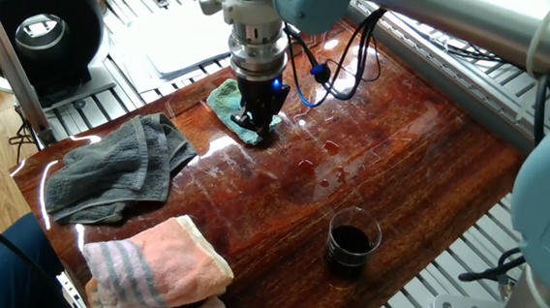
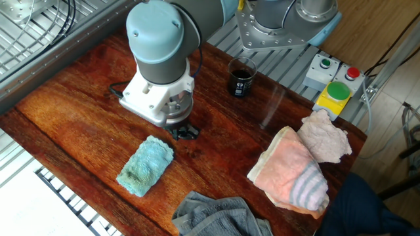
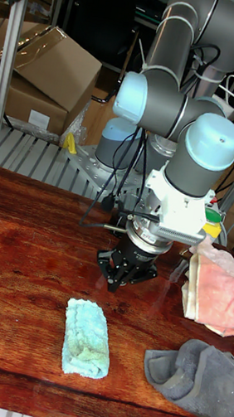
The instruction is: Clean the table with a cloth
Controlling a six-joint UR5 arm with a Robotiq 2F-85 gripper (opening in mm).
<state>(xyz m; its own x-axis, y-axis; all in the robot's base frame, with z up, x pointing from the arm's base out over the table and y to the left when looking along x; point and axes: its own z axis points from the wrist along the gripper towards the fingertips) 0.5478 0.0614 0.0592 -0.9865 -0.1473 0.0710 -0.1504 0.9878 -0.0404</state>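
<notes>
The gripper (image 3: 126, 275) hangs low over the table (image 2: 79, 111), just beside the cloth (image 2: 146, 165) and, in the other fixed view and the tall fixed view, clear of it. In the one fixed view the gripper (image 1: 256, 125) stands in front of the cloth (image 1: 227, 100) and hides part of it, so from there contact cannot be judged. The fingers look dark and bunched under the wrist; whether they are apart or together I cannot tell — the arm's round joint covers most of them in the other fixed view.

The cloth lies flat as a folded oblong near one long edge of the table, roughly midway along it. A dark grey towel (image 1: 114, 169) sits crumpled toward a corner on the same edge, cut off by the bottom of the frame in the other fixed view. A pink striped towel (image 2: 289, 174) lies at the short end, with a paler rag (image 2: 323, 136) touching it. A glass of dark liquid (image 2: 241, 77) stands near the opposite long edge, well apart from the cloth. Small shiny spots on the wood near the glass are hard to make out.
</notes>
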